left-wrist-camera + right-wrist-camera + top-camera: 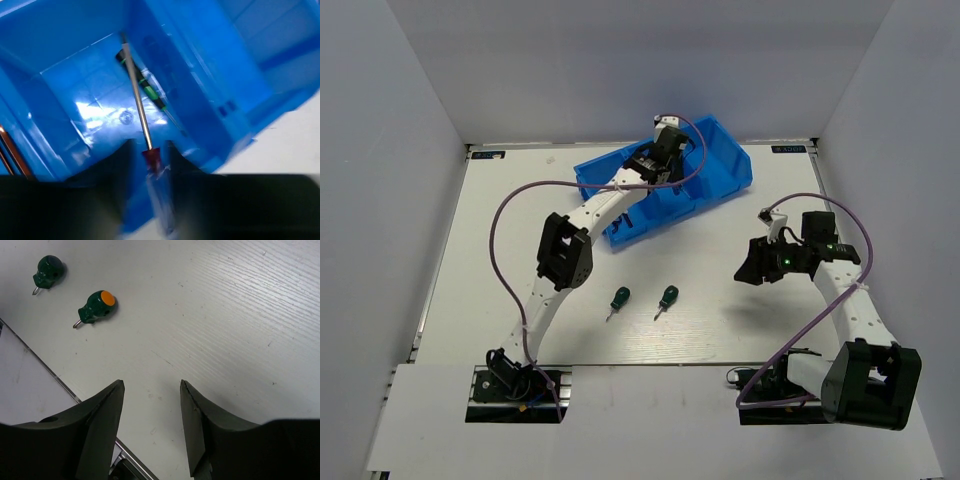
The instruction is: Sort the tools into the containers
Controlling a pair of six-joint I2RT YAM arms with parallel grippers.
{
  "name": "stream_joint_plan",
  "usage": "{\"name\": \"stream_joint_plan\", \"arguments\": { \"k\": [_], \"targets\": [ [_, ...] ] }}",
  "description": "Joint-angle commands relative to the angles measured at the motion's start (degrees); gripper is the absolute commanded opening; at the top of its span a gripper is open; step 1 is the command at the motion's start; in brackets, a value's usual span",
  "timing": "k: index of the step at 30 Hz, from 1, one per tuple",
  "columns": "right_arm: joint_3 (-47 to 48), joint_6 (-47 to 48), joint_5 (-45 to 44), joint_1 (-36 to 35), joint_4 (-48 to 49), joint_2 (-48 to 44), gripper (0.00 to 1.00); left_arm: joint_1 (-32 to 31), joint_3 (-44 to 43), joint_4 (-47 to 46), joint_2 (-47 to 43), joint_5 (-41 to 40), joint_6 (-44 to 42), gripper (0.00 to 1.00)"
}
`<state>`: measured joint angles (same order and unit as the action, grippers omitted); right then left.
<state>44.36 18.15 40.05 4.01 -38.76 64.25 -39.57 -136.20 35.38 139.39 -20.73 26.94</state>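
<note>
My left gripper is partly open around the handle of a slim screwdriver, its shaft pointing into a blue tray compartment. My right gripper hangs half open and empty, with the green-handled screwdrivers well apart from it.

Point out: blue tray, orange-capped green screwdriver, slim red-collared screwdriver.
blue tray (725, 152): top external view, bare inside of its right end.
orange-capped green screwdriver (97, 307): right wrist view, middle of the handle.
slim red-collared screwdriver (137, 100): left wrist view, midway along the metal shaft.
</note>
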Motion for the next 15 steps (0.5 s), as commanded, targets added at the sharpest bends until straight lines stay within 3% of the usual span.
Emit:
{"name": "stream_joint_plan", "arguments": {
  "k": [1, 3, 7, 11, 15],
  "targets": [
    [-0.15, -0.75, 0.73, -0.32, 1.85, -0.09, 0.55, 1.08, -1.96, -0.39, 2.02, 1.56, 2.07, 0.57],
    [-0.15, -1.28, 0.38, -0.41, 2.46, 0.09, 0.56, 1.6, -1.96, -0.92, 2.02, 2.1, 2.07, 0.7],
    [-0.15, -2.85, 0.29, -0.32, 3.25, 0.7, 0.56, 1.6, 0.49, -0.92, 2.55, 4.55, 2.07, 0.74],
    [-0.5, -3.74, 0.2, -0.5, 4.57, 0.97, 0.56, 1.6, 3.3, -0.4, 1.94, 5.26, 2.07, 0.72],
    [-0.59, -4.18, 0.02, -0.5, 5.28, 1.67, 0.56, 1.6, 6.64, 0.13, 1.94, 7.98, 2.07, 0.59]
  ]
}}
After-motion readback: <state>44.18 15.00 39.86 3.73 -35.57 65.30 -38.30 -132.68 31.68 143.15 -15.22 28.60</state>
